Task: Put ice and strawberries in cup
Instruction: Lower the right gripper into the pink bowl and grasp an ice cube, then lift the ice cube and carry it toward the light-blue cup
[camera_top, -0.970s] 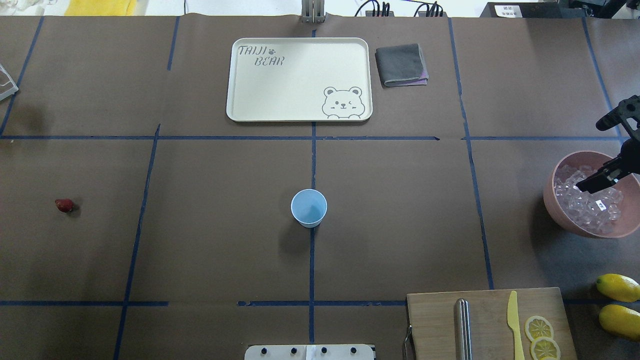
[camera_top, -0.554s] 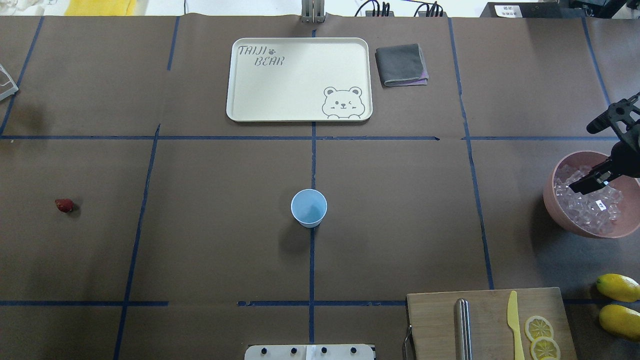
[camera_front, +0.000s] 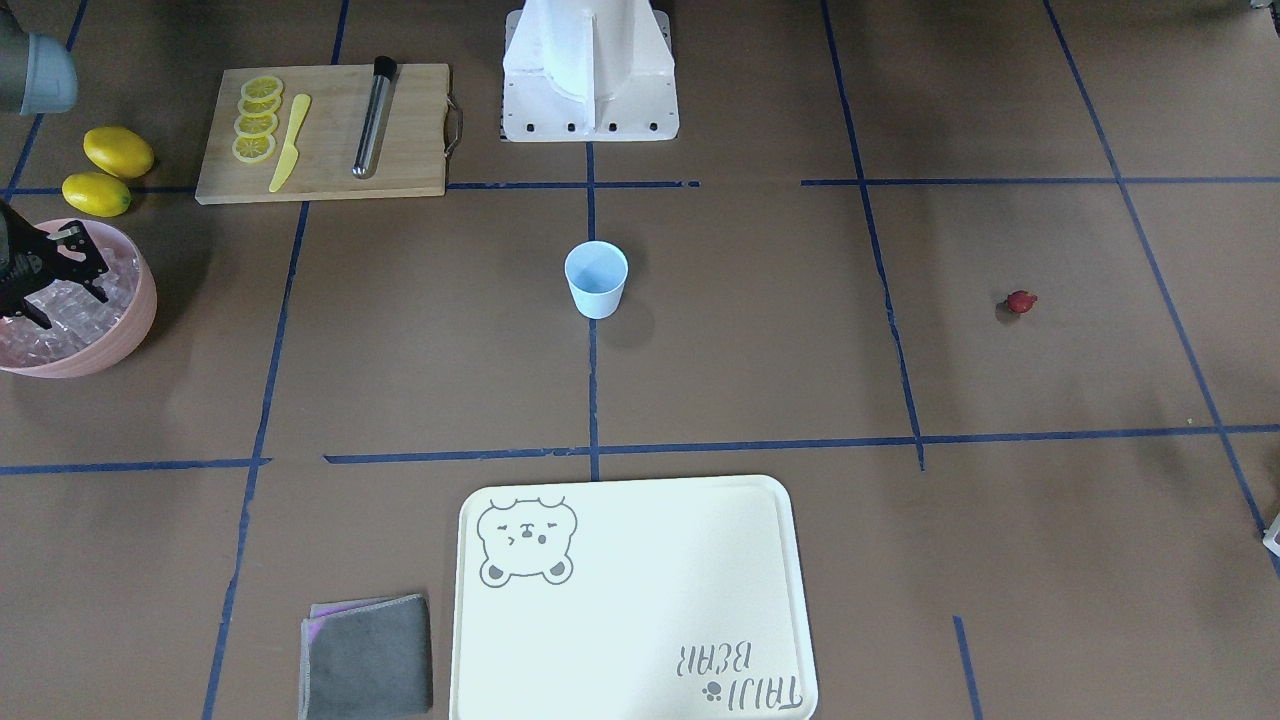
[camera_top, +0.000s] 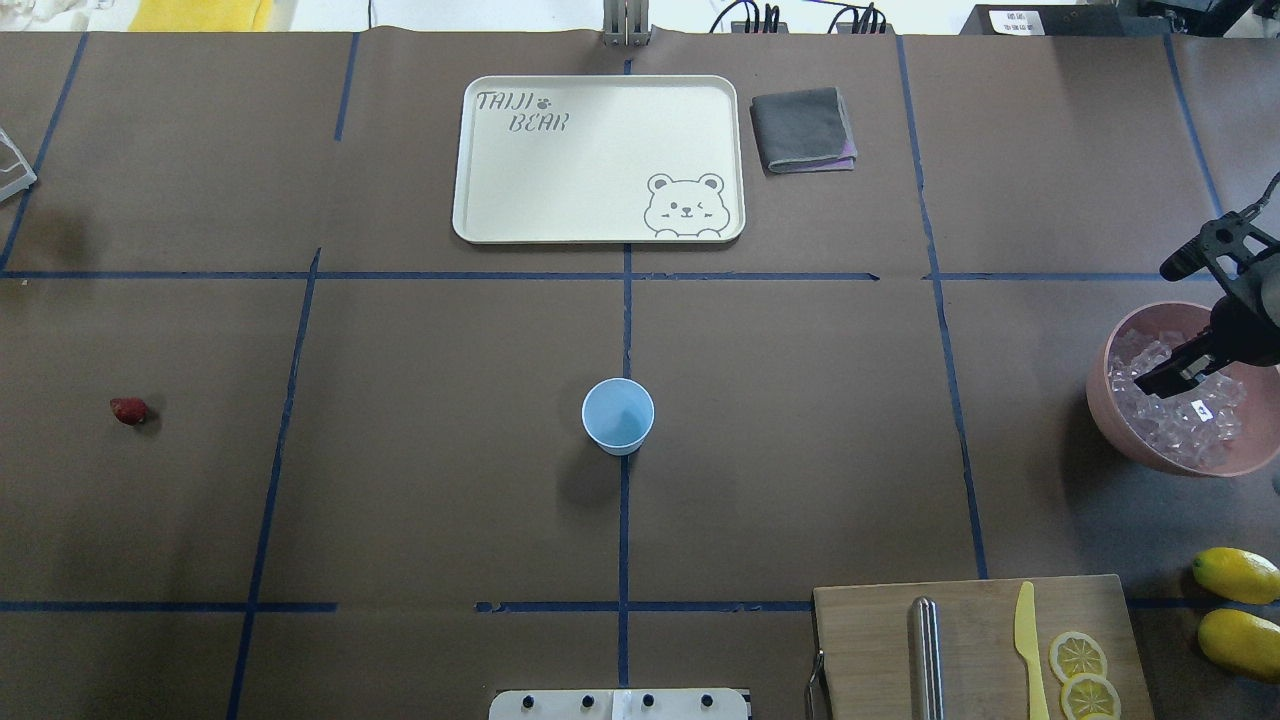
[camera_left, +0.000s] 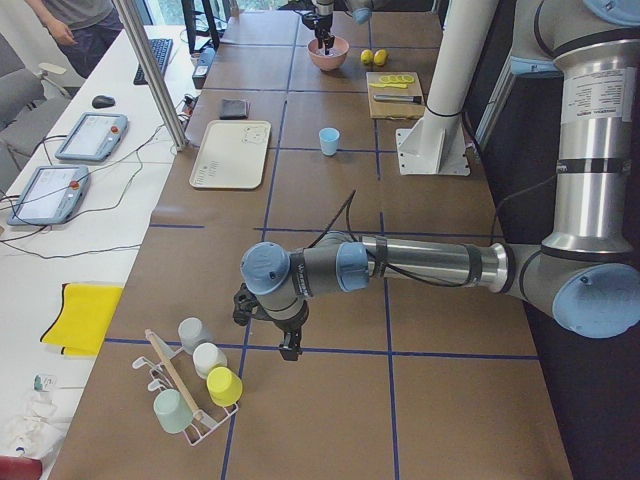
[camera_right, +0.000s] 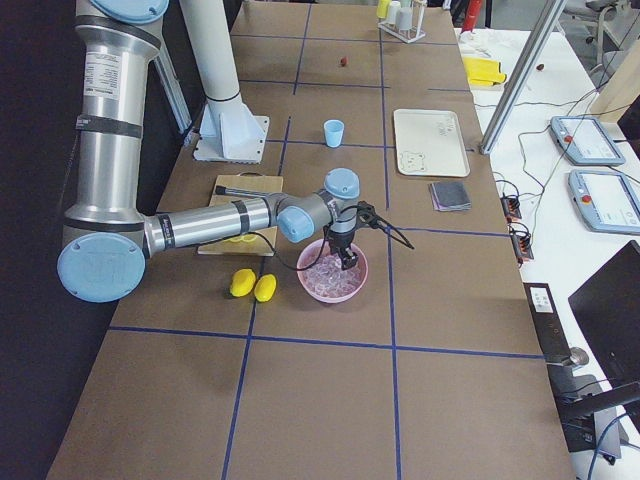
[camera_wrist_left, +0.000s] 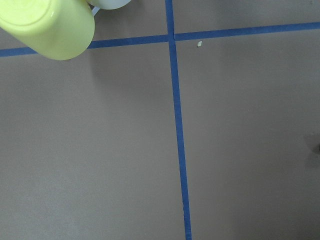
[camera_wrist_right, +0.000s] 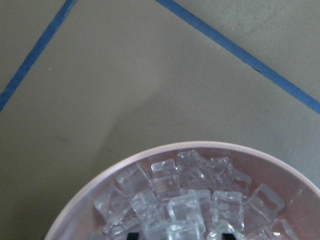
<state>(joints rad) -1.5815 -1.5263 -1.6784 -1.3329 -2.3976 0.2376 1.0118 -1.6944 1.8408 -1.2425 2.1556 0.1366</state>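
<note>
From the table's right end, nearest to me is the right gripper (camera_wrist_right: 178, 234), pointed straight down into the bowl (camera_top: 1118, 432). Its jaws stand apart with the tips at the level of the ice (camera_wrist_right: 165, 197). Cubes lie between the tips and right under them, but I see none clamped. The cubes are heaped too thick to count. Beside the bowl sit two lemons (camera_top: 1236, 575). On the board (camera_top: 870, 640) are four slices (camera_front: 258, 104), one knife (camera_top: 1028, 640) and one rod (camera_top: 926, 655).

Further along, mid-table, stands the one cup (camera_top: 618, 416), upright, mouth open, nothing in it. It is well apart from the bowl, on the robot's left of it. I judge a lifted cube must travel that way.

Beyond lies the single strawberry (camera_top: 129, 410), well apart from the cup and too small to tell its long axis. Farthest off, the left gripper (camera_left: 290, 348) hangs by a rack (camera_left: 205, 430), so that arm is nearer the strawberry. I cannot tell how its jaws stand.
</note>
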